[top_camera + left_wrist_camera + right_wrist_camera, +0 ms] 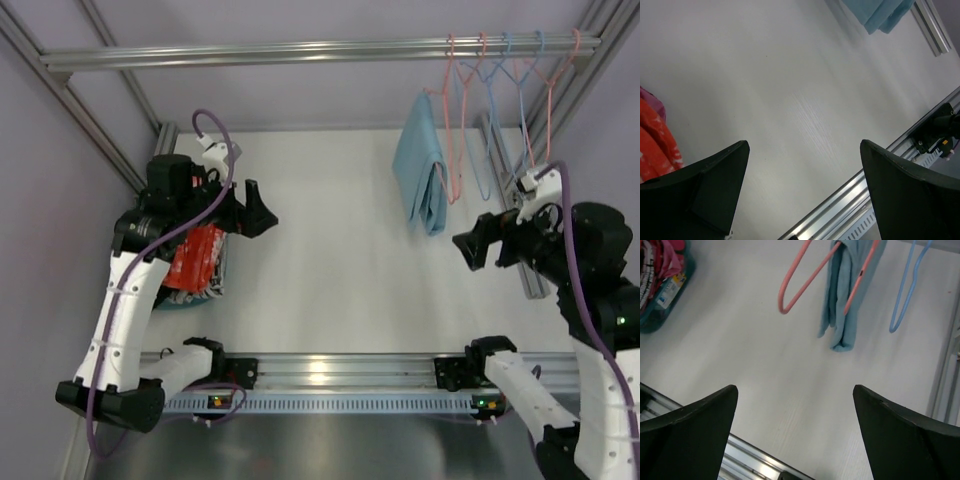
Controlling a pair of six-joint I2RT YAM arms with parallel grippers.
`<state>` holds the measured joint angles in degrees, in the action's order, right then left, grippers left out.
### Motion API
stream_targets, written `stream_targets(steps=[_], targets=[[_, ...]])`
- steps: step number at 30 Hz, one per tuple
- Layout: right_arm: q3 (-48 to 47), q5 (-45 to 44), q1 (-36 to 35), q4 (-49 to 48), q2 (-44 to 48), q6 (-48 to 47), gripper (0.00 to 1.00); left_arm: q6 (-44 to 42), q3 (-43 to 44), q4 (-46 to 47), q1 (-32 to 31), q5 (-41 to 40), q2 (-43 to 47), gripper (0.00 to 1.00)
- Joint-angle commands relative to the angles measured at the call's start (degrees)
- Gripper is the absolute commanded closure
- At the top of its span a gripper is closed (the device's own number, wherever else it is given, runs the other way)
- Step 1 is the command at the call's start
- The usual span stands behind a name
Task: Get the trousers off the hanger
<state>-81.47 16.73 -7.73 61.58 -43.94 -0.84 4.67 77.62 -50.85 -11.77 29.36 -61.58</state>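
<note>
1. Rail [320, 50] spans the back; light-blue trousers [420, 175] hang folded under its right part, draped on a pink hanger [457, 130];
2. Cloth looks light, limp, easily bunched; pinch the lower fold;
3. Left gripper [260, 212] and right gripper [468, 250], below the rail: jaws spread, empty.

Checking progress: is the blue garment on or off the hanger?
On. The blue garment drapes over the pink hanger, which hangs from the rail.
</note>
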Motion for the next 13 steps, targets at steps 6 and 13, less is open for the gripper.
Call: stream_targets(steps=[6,13], targets=[[16.16,9.63,-0.01,-7.00,13.09,3.39,0.01,-2.64,-1.77,-3.64,5.26,-0.97,9.63,0.01],[18.37,10.69,1.22,-6.83,15.47,3.30,0.01,-3.35,-6.08,-6.63,6.85,-5.54,16.84,0.01]])
